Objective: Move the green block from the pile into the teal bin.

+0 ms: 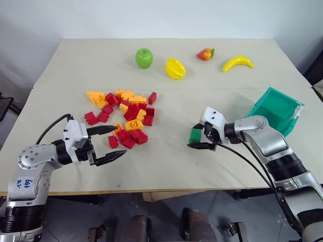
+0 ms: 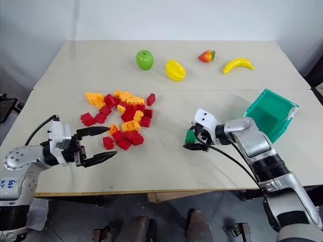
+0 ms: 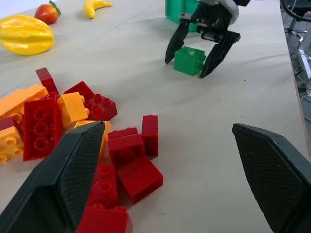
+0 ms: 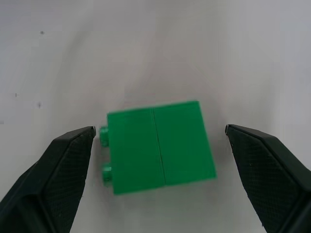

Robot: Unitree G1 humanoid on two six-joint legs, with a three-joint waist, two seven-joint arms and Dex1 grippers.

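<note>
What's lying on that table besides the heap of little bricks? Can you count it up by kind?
Toy fruit: 4 – green apple, yellow starfruit, strawberry, banana
Green block, apart from the pile: 1
Teal bin: 1
Total: 6

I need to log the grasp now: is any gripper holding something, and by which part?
Nothing is held. The right gripper has its jaws open on either side of the green block, which lies on the table, gaps both sides. The left gripper is open.
</note>
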